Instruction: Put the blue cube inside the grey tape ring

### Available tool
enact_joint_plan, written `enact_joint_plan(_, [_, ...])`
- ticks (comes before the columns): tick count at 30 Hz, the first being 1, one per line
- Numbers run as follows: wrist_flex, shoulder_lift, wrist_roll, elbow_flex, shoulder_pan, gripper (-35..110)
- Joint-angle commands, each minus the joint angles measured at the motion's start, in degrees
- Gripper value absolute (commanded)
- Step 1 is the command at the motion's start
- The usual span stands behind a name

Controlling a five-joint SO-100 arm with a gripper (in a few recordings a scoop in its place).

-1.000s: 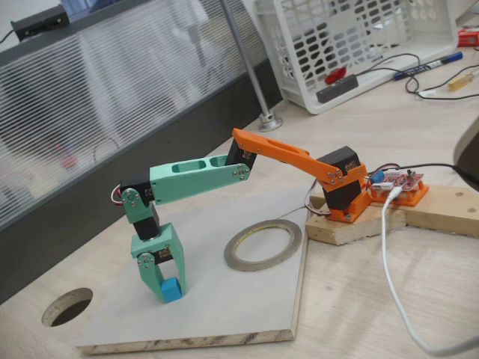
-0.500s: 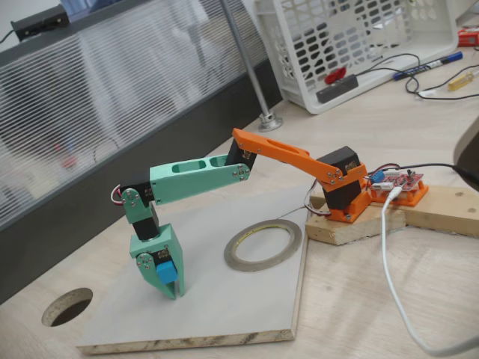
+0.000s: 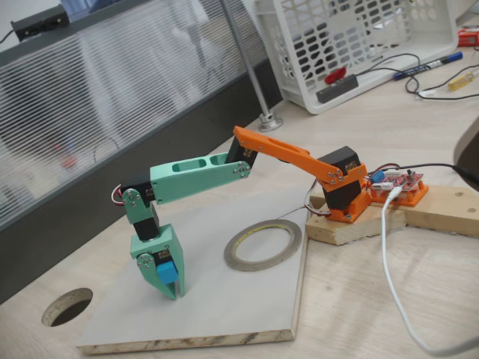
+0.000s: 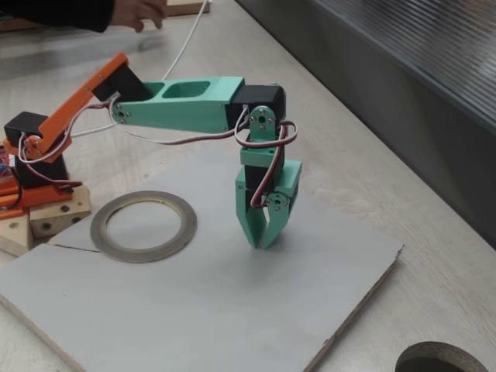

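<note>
The blue cube point(image 3: 167, 272) is clamped between the green fingers of my gripper point(image 3: 171, 292), which is shut on it and hangs just above the white board. In a fixed view from the other side, the gripper point(image 4: 260, 242) points straight down and its fingers hide the cube. The grey tape ring point(image 3: 235, 256) lies flat on the board to the right of the gripper, about one ring-width away. In the other fixed view the ring point(image 4: 139, 253) lies to the gripper's left.
The white board point(image 3: 224, 314) rests on the wooden table. A dark round hole point(image 3: 67, 307) is cut in the tabletop by the board's left corner. The arm's orange base sits on a wooden block point(image 3: 352, 224), with a white cable point(image 3: 393, 277) beside it. A person's hand point(image 4: 139, 12) shows at the top edge.
The gripper has stayed at the same height with the blue cube held in it.
</note>
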Motion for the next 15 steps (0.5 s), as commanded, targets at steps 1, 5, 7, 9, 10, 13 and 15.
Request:
enact_joint_plan(1, [0.00, 13.18, 0.70, 10.72, -0.53, 6])
enact_joint_plan(5, [0.00, 23.20, 0.44, 20.57, -0.53, 6])
enact_joint_plan(7, [0.00, 25.75, 0.35, 22.68, -0.53, 6])
enact_joint_plan(9, [0.00, 26.54, 0.35, 23.12, -0.44, 6])
enact_joint_plan(10, [0.00, 26.63, 0.35, 23.12, -0.44, 6])
enact_joint_plan(13, [0.00, 26.81, 0.35, 23.20, 3.87, 6])
enact_joint_plan(15, [0.00, 26.98, 0.35, 23.20, 8.96, 6])
